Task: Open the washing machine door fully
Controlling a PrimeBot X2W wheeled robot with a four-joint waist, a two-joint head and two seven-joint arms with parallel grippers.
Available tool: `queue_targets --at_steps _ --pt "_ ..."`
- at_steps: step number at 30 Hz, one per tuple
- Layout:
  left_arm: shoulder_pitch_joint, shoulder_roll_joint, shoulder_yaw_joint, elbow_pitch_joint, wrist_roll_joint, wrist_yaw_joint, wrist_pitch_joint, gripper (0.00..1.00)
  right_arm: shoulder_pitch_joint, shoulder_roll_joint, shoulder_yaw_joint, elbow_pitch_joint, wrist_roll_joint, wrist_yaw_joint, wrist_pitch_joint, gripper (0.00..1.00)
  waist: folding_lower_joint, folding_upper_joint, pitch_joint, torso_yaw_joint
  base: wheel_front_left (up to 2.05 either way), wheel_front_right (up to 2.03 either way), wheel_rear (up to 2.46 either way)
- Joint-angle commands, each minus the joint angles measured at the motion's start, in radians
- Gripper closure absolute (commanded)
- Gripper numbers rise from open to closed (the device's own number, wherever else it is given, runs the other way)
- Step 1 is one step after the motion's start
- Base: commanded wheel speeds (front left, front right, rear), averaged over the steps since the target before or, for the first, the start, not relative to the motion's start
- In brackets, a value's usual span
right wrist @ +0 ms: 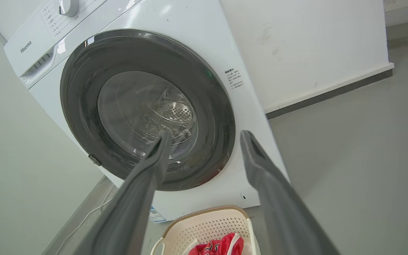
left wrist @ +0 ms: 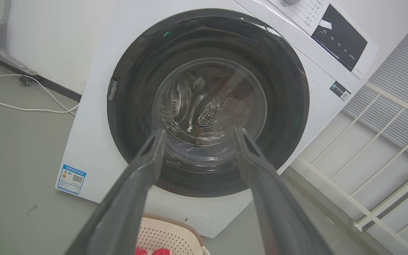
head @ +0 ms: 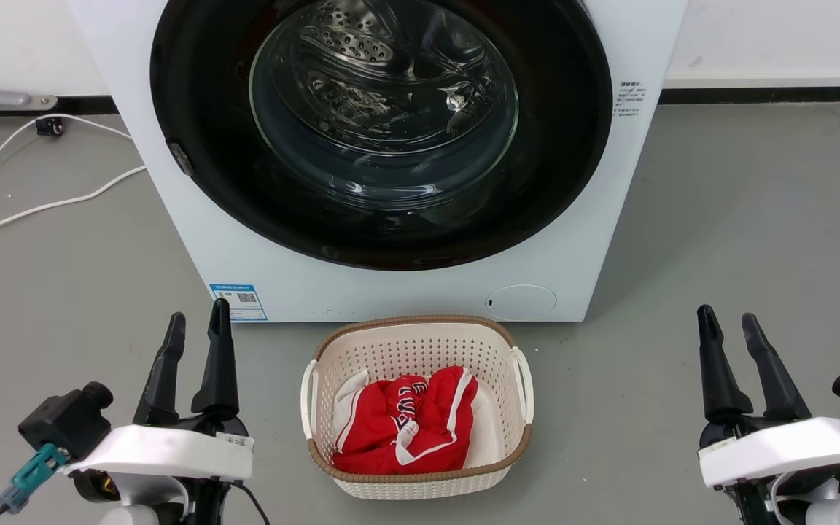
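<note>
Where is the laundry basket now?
In the head view the basket stands on the floor at lower centre, just in front of the white washing machine, below its door and between the left gripper and the right gripper.

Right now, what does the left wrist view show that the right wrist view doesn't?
Left wrist view's own: the dark control panel and a white railing beside the machine. Right wrist view's own: the Hisense logo and the drawer recess. Shared: the washing machine door, shut, and the basket with red clothing in front.
</note>
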Motion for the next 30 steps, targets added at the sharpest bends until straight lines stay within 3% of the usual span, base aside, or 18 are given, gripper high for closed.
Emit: queue_targets --at_steps 1,12,30 --pt "-0.004 0.008 -0.001 -0.016 0.03 0.0 -0.008 0.0 0.002 0.0 0.0 -0.017 -0.027 0.0 -0.004 0.0 0.0 0.0 0.0 0.0 0.0 0.0 0.0" --pt "0.006 0.028 -0.027 -0.031 0.2 0.027 -0.037 0.0 0.007 0.001 -0.001 -0.028 -0.16 0.0 0.004 0.0 0.0 0.0 0.001 0.002 0.0 0.0 0.0" --pt "0.016 0.066 -0.064 -0.024 0.379 0.084 -0.078 0.0 0.014 0.003 0.006 -0.025 -0.327 0.0 -0.012 0.0 0.0 0.0 0.0 -0.003 0.0 0.0 0.0"
